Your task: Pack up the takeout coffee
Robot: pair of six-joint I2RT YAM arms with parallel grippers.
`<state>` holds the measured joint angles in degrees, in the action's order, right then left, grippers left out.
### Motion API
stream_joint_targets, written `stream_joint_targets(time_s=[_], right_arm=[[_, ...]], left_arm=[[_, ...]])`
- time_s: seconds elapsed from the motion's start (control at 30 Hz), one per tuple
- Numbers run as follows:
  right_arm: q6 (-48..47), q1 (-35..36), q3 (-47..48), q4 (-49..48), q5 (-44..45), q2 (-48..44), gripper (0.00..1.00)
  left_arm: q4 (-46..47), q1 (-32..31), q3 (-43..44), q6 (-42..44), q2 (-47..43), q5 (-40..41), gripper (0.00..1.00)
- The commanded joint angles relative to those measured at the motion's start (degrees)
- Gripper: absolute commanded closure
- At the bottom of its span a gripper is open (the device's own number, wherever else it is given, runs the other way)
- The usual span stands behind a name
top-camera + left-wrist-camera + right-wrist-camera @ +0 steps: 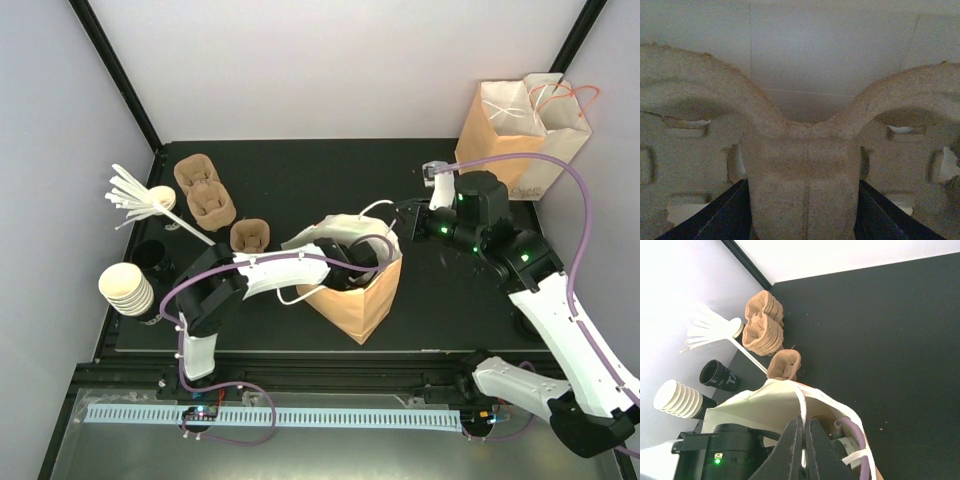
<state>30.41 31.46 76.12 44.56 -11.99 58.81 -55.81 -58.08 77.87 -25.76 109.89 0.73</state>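
The takeout coffee point(150, 256) point(719, 375), a small black cup with white lettering and a black top, stands at the table's left edge, apart from both grippers. A brown paper bag point(365, 300) point(765, 400) stands open mid-table. My left gripper point(352, 268) point(802, 186) reaches down inside it. Its black fingers point(727, 215) press both sides of the middle post of a pulp cup carrier point(802, 160). My right gripper point(405, 212) point(804, 421) is shut on the bag's white handle point(800, 397), holding it up at the bag's right rim.
Stacked pulp carriers point(205, 195) and a single one point(250, 235) lie left of the bag. A stack of cream cups point(125, 287) and a holder of white sticks point(135, 195) sit at the left edge. Two more paper bags point(520, 125) stand at the back right.
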Motion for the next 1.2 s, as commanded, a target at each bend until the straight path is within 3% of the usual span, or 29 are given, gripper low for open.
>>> stream_joint_targets(time_s=[0.0,0.2,1.17], right_arm=[[-1.6,-0.3,0.7,-3.1,2.1,-3.5,0.99],[-1.0,-0.3,-0.3,-2.9,6.3,-6.8,0.99],[-2.3,-0.3,-0.5,-2.5,4.2,-5.9,0.99]], left_arm=[[-2.9,0.9,1.3,-0.7,-1.7,-0.3,0.46],[-0.6,1.0,-1.8,-1.1,-2.7,3.4,0.47],[5.4,0.8,-8.2,0.0,7.3,-5.2,0.48]])
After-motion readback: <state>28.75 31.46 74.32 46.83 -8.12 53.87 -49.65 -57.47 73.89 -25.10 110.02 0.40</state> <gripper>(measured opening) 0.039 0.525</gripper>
